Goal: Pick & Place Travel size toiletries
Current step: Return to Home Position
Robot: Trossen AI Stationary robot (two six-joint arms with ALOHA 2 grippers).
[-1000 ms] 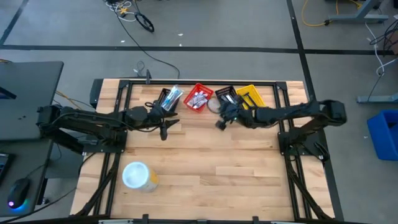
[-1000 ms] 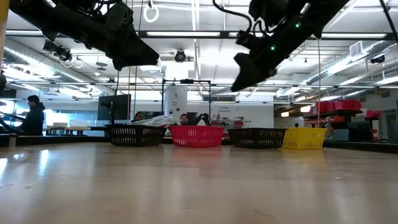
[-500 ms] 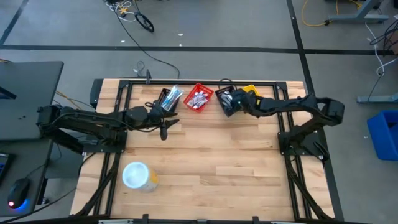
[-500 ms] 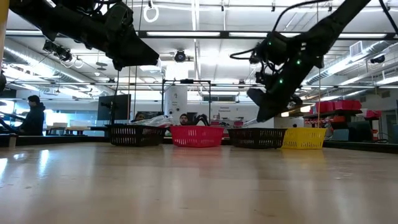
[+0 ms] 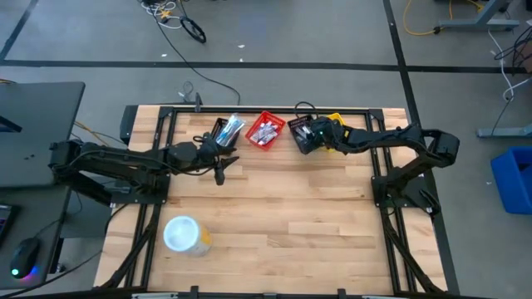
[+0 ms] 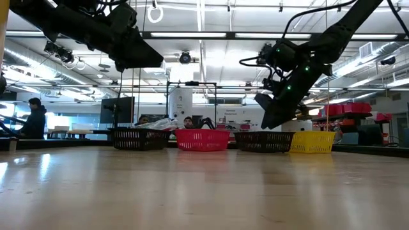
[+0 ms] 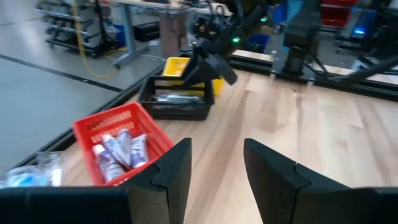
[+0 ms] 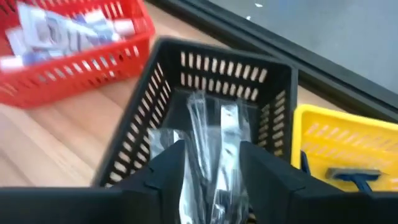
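Now we hold our right hand (image 5: 304, 139) spread and empty over the right black basket (image 8: 273, 81), having swung it back from the open bench (image 5: 291, 208), so the packets (image 8: 211, 130) lie inside, tubes (image 7: 121, 152) fill the red basket (image 7: 102, 121), our left hand (image 7: 216, 155) waits spread, and only the tub (image 5: 184, 234) stands well clear.

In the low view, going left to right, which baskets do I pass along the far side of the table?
Left black basket → red basket → right black basket → yellow basket.
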